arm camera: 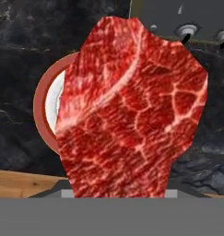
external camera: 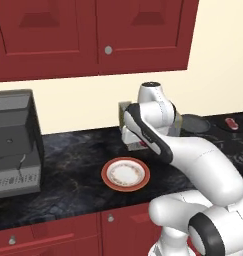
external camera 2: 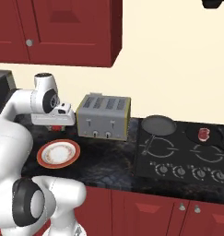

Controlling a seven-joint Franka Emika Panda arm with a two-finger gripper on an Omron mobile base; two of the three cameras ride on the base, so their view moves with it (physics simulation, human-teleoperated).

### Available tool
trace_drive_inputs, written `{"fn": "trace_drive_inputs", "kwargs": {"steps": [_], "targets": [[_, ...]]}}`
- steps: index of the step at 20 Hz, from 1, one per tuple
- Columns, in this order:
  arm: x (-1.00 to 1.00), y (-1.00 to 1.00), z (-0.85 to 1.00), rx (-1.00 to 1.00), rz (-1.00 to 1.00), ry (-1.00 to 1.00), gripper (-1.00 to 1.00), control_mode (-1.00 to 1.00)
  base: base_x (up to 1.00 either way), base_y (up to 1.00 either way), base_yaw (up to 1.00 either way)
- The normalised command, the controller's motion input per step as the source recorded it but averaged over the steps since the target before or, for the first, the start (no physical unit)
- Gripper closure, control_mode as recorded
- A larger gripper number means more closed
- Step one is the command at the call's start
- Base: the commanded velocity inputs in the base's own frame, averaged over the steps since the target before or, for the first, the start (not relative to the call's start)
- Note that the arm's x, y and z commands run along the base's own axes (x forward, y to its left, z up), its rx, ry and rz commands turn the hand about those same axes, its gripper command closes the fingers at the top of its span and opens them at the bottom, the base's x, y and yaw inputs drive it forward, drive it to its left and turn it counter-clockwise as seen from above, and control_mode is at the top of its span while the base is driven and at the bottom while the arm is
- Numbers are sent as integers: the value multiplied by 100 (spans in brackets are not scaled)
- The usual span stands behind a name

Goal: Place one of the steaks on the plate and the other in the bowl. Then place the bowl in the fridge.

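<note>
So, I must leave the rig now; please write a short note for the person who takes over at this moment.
Gripper: shut on one steak, held above the counter beside the toaster.
Plate: on the counter, just in front of the gripper, nothing on it yet.
Second steak: on the stove's far right side, near the frying pan.
Done: first steak picked up.
Left: put this steak on the plate, put the other one in the bowl, then move the bowl into the fridge.
</note>
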Motion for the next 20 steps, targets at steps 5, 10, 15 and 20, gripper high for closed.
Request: {"fn": "trace_drive_inputs", "kwargs": {"steps": [5,10,15,20], "targets": [[6,5,-31,4,3,0,100,-100,0,26,0],[13,-8,-65,7,6,3,100,-100,0,0,0],[49,-55,-96,3,14,0,100,-100,0,0,0],[-1,27,-89,-14,0,-1,100,-100,0,0,0]]}}
